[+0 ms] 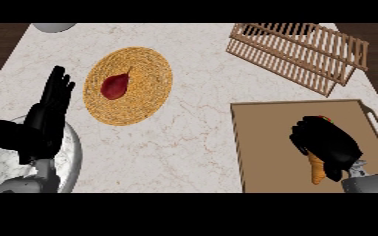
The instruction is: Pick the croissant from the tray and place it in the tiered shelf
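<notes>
Head view: robot hand [325, 142] (right) grips croissant [317, 169].

- Croissant [317, 171] — golden-orange, only its lower end showing, poking out under the right hand [325, 142] curled round it, over the tray.
- Tray [269, 145] — flat, brown, lower right of the counter.
- Tiered shelf [299, 55] — wooden slats, top right, just above the tray.

The counter [199, 130] has a pale marbled top. On it: a round woven mat [148, 87] at 10 o'clock, a wooden slatted shelf [299, 55] at 1 o'clock, and a brown tray [269, 150] at 4 o'clock. A grey round item [53, 27] sits at the 11 o'clock edge.
</notes>
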